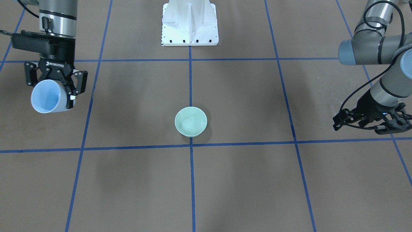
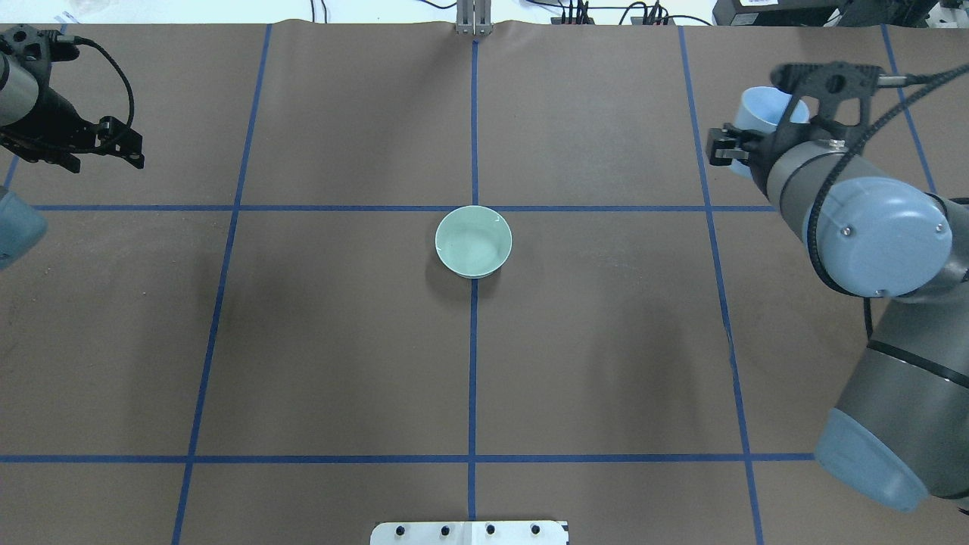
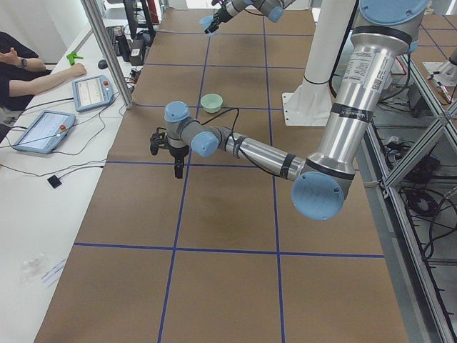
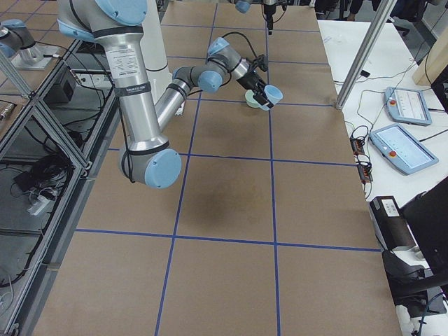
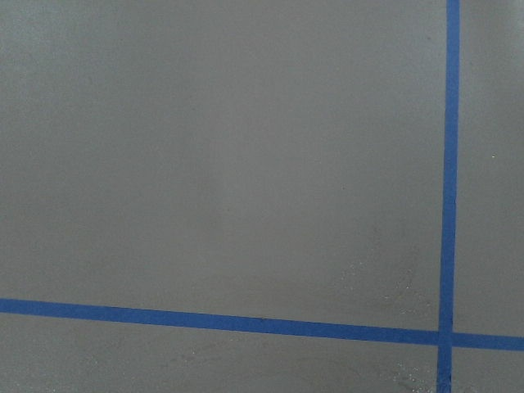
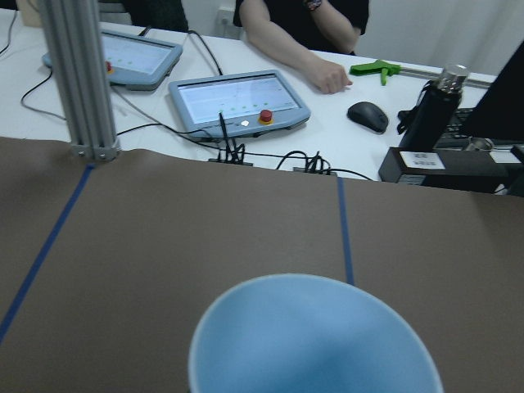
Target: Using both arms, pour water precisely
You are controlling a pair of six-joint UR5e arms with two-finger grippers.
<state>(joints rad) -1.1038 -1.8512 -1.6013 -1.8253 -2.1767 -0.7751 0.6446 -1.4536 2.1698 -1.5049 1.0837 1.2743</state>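
Note:
My right gripper is shut on a light-blue cup, held in the air and tilted with its mouth facing away from the robot. In the right wrist view the cup looks empty, with no water showing in it. The cup also shows in the overhead view. A mint-green bowl stands at the table's middle. Faint glints show inside it; I cannot tell if they are water. My left gripper hangs far off to the other side, open and empty.
The white pedestal base stands at the robot's edge of the table. Blue tape lines divide the brown mat into squares. An aluminium post, tablets and a person's arm lie beyond the far edge.

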